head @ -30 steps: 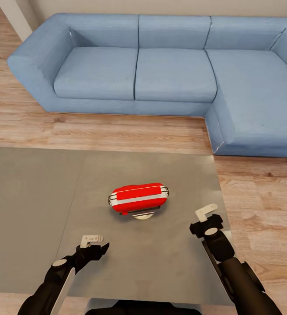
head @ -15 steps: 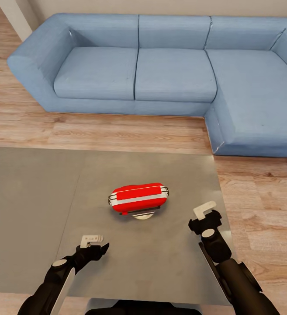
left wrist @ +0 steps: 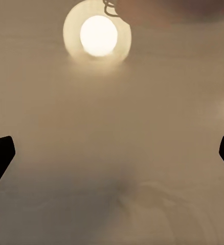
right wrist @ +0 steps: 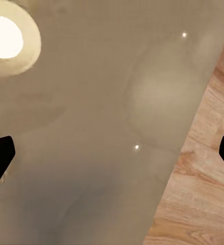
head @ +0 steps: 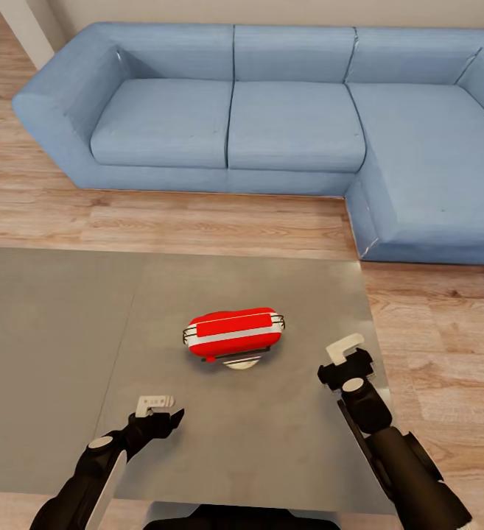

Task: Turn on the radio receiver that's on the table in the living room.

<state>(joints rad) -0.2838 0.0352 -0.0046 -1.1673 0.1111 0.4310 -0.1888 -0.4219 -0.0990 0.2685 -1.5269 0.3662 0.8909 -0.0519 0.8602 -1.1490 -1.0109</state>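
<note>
The radio receiver (head: 233, 333) is found lying near the middle of the grey counter (head: 50, 353), untouched, with the blue sofa (head: 293, 125) beyond. The left hand (head: 155, 405) is held over the counter's near edge and the right hand (head: 344, 350) near its right edge, both apart from the receiver. In each wrist view the fingers are seen spread wide, nothing between them.

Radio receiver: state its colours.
Bright red with a silver band, radio receiver; clearest in the head view.
</note>
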